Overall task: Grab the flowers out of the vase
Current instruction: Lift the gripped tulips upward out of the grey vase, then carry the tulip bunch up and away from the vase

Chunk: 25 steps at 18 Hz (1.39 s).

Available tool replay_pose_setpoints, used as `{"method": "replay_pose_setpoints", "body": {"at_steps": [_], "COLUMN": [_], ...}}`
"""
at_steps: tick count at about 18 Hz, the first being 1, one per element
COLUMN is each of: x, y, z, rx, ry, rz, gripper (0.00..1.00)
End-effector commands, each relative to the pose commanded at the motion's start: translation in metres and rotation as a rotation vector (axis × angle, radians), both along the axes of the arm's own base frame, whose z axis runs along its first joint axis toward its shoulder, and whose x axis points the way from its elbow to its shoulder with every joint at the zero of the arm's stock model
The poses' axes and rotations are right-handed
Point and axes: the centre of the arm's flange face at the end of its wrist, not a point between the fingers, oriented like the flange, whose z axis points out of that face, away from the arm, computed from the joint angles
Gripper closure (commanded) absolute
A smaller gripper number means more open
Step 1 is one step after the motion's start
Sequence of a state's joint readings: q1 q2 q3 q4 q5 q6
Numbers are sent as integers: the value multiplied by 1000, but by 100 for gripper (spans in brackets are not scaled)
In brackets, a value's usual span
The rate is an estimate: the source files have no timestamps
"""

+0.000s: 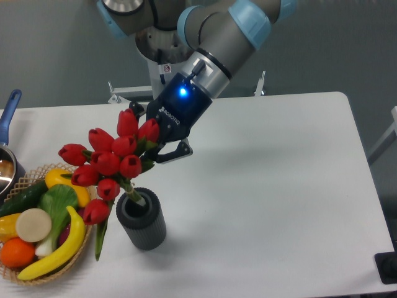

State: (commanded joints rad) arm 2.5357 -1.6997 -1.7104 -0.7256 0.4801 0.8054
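Flowers tilted, buds fanned out to upper left of vase, stem ends just dipping into the mouth at its left side, so not clear of it yet; long axis running from the mouth up and to the left toward the buds. Gripper sitting at the upper right of the bunch, apparently clamped on the stems behind the top buds, though contact itself hidden by the blooms. Probably needs a pull upward, away from wicker basket on the left.
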Motion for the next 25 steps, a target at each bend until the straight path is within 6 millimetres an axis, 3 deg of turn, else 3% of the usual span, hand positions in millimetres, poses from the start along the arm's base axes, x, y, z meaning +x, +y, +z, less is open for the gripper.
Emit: {"method": "replay_pose_setpoints", "body": {"at_steps": [4, 9, 15, 18, 23, 25], "x": [-2, -26, -91, -123, -157, -162], "y": [-4, -19, -63, -87, -122, -128], "z": [11, 27, 38, 28, 17, 9], "rx": [25, 50, 97, 110, 110, 110], "ry": [-15, -31, -35, -58, -49, -32], "rz": [2, 45, 145, 191, 262, 264], "gripper": [76, 76, 76, 76, 76, 76]}}
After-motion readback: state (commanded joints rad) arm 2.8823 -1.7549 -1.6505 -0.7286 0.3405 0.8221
